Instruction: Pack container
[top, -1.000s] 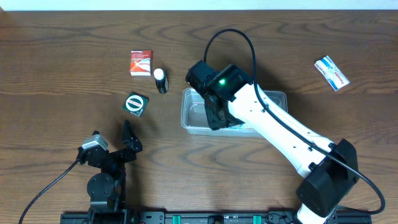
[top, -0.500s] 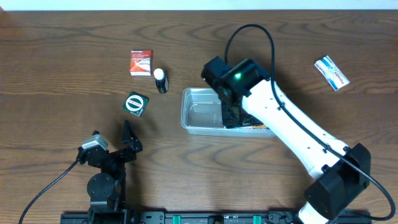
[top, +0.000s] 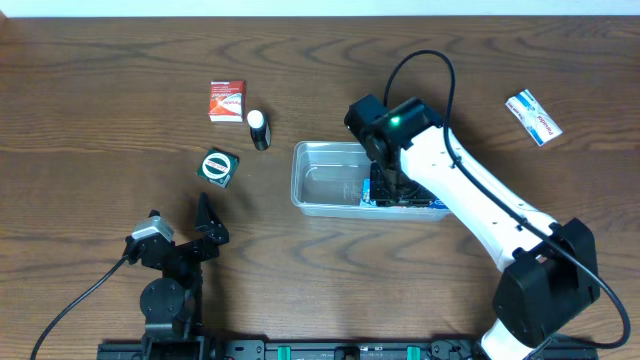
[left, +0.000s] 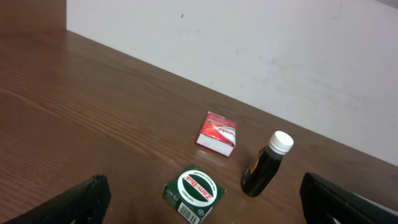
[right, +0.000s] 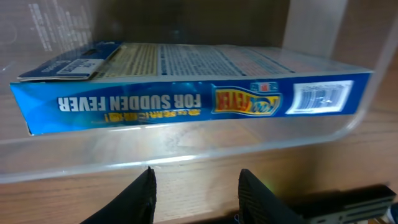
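Container (top: 322, 180) of clear plastic, a shallow rectangular tub with rounded corners and a rim, sits near the middle of the dark wood-grain bench (top: 100, 100), a little toward the right edge. Bare wood shows between its long near wall and the near edge, and between its far wall and the far edge.

Over it reaches the right arm (top: 470, 200), white and glossy with black joints, slanting in from the near right corner; a black cable (top: 430, 60) loops above it. The right gripper (top: 385, 185) points down into the tub's right half. From the wrist view its two dark fingers (right: 144, 193) stand apart with nothing between them, just short of the tub's clear wall (right: 186, 149).

The left arm (top: 165, 270), black, is folded by the near edge toward the left corner. The left gripper (top: 211, 222) has its fingers spread wide and holds nothing.

Inside the tub lies a flat blue cardboard box (right: 186, 102), along the wall, printed "FOR SUDDEN FEVER".

A blue-and-white packet (top: 533, 117) lies near the far right corner, well apart from the tub. Left of the tub are a red-and-white box (top: 227, 101), a green box (top: 217, 167) with a round white emblem, and a small dark bottle (top: 259, 130) with a white cap, just beside the tub's far left corner.
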